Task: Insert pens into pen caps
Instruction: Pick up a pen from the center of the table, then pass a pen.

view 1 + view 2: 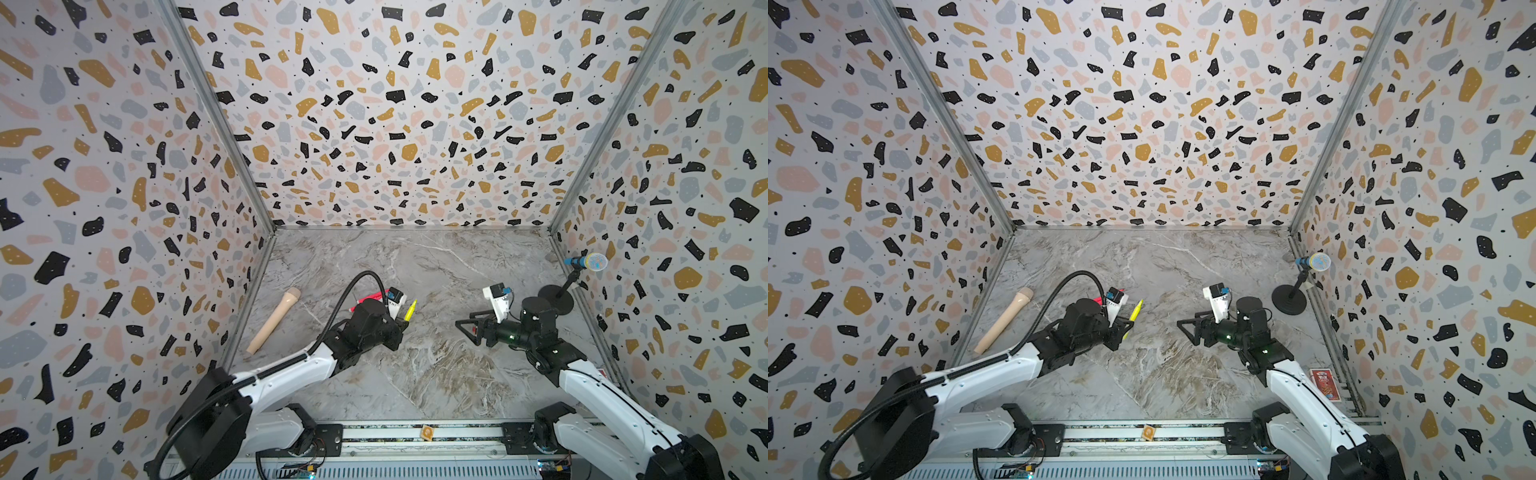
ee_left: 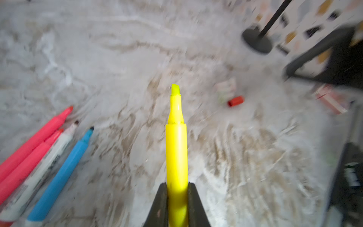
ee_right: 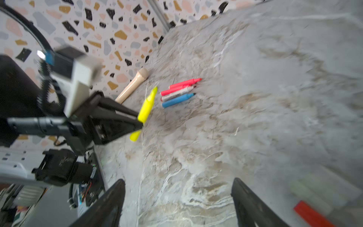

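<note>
My left gripper (image 2: 177, 186) is shut on the barrel of an uncapped yellow pen (image 2: 176, 147), which is held off the marble table with its tip pointing away. It shows in both top views (image 1: 410, 311) (image 1: 1136, 309). Two pink pens (image 2: 39, 135), a white pen (image 2: 45, 163) and a blue pen (image 2: 64, 167) lie side by side on the table beside it, all uncapped. A red pen cap (image 2: 235, 101) lies further off, with blurred pale caps (image 2: 225, 88) next to it. My right gripper (image 3: 177, 182) is open and empty just above the table, and the red cap (image 3: 312, 214) lies close beside it.
A long beige microphone-shaped stick (image 1: 274, 320) lies along the left wall. A blue microphone (image 1: 586, 262) on a black round stand (image 1: 557, 299) is at the right wall. A small orange tag (image 1: 427, 433) sits on the front rail, and a red card (image 1: 1325, 382) lies near the right arm.
</note>
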Robot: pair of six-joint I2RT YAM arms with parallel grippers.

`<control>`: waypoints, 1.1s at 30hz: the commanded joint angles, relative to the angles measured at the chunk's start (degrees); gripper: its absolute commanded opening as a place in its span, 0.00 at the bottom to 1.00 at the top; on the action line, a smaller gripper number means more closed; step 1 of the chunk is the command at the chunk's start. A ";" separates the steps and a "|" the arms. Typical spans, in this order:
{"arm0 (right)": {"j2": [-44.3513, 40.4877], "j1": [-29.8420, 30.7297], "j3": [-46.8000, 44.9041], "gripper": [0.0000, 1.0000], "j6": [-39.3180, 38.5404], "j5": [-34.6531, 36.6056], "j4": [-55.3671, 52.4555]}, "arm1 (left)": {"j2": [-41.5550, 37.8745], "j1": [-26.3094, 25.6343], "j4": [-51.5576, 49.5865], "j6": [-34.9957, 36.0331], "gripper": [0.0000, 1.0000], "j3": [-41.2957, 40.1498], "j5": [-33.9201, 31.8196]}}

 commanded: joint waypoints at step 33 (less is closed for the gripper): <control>26.26 18.96 13.86 0.21 13.62 -0.92 32.05 | -12.21 -4.15 16.15 -7.26 0.10 -10.83 7.60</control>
